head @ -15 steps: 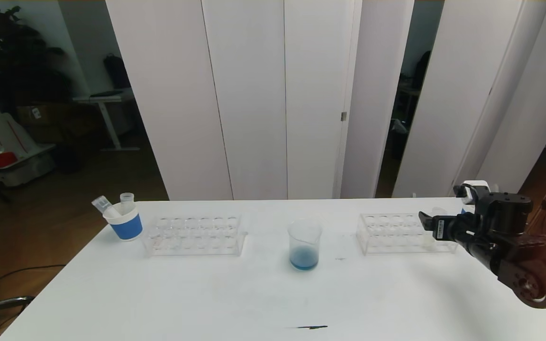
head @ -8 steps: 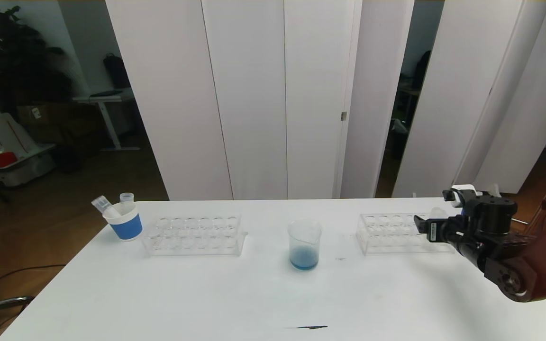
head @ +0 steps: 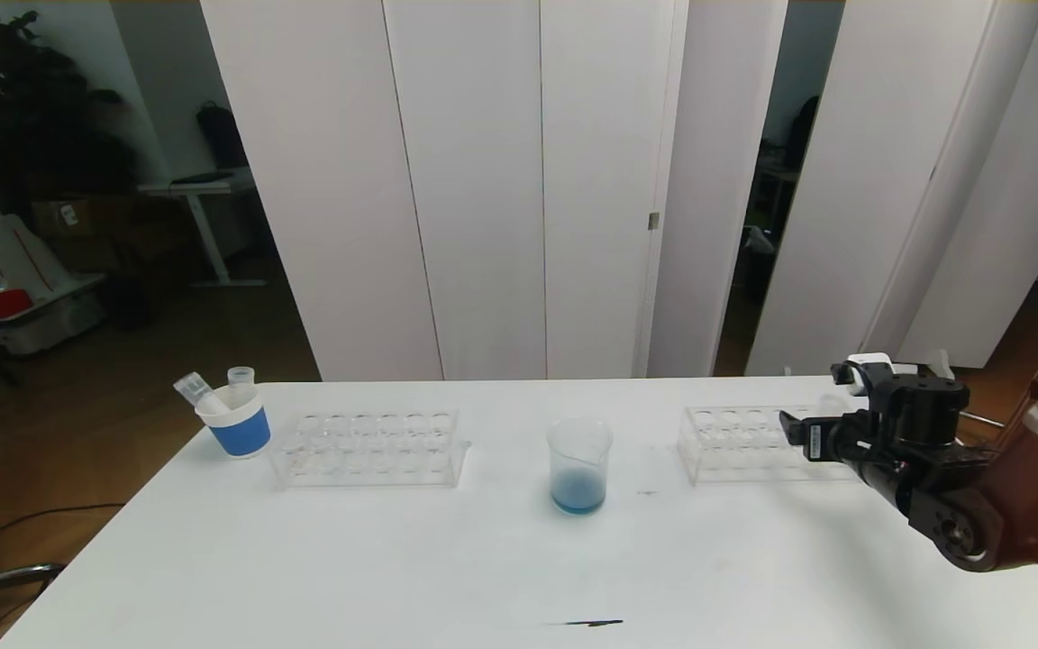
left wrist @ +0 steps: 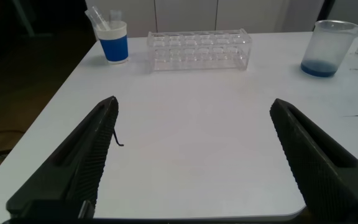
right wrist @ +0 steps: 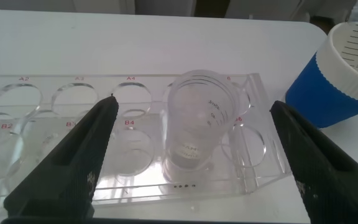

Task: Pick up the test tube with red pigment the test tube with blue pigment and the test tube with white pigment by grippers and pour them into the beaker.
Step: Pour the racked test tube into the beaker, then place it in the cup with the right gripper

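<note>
Two clear racks [head: 368, 448] on white table [head: 447, 568]; white panels [head: 501, 180] behind.

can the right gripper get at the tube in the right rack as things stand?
Probably yes. The right gripper is open, the clear tube stands upright in the right rack between its fingers, and nothing blocks it.
</note>
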You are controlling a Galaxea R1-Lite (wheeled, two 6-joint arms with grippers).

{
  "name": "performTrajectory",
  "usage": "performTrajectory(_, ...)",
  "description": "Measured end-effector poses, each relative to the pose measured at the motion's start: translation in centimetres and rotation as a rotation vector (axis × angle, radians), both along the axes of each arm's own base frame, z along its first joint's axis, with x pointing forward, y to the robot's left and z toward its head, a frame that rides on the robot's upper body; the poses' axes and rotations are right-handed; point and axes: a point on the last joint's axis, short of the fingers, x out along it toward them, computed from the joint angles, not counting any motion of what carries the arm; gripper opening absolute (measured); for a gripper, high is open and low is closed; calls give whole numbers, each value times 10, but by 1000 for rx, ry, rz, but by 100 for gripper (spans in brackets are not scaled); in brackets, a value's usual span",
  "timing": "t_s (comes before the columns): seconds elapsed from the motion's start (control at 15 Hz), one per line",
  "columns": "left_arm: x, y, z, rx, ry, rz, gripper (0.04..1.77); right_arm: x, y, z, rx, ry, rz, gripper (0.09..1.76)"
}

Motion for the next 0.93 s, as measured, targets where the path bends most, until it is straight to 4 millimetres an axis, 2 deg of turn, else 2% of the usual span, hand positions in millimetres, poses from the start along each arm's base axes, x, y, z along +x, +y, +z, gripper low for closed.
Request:
performTrajectory(0.47,0,0,0,0,0,0,174,4,1,-2,3,-5,0,175)
performTrajectory(0.53,0,0,0,0,0,0,174,5,1,-3,3,-3,0,168)
performTrajectory(0.6,0,0,0,0,0,0,174,5,1,-4,3,0,1,148)
performTrajectory(0.67,0,0,0,0,0,0,174,5,2,-5,3,2,2,113)
performTrajectory(0.73,0,0,0,0,0,0,174,6,2,-6,1,3,0,64)
performTrajectory(0.8,0,0,0,0,0,0,174,6,2,-6,3,3,1,45)
performTrajectory(0.93,0,0,0,0,0,0,174,6,3,-7,2,6,3,68)
